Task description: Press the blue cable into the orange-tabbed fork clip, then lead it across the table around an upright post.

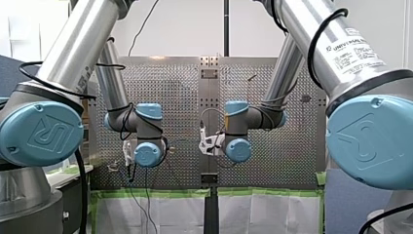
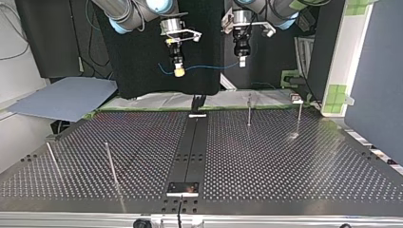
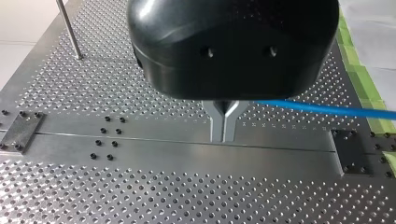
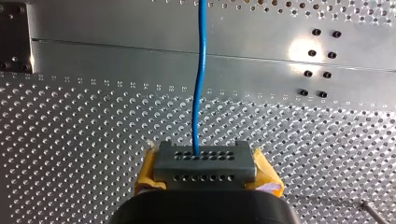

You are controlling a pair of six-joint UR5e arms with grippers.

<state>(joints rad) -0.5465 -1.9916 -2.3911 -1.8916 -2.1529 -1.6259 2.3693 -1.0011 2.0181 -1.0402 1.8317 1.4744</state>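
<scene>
Perforated grey metal table: lies well below the work. Right gripper, yellow pads, upper middle of top view: clamped on thin blue cable. Left gripper, black, metal fingers, beside it: pinched shut on same cable. Cable: hangs aloft between both, likely giving a straight span for the fork clip.

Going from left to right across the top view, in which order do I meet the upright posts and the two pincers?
Leaning post → second post → my right pincer → my left pincer → third post → fourth post.
</scene>
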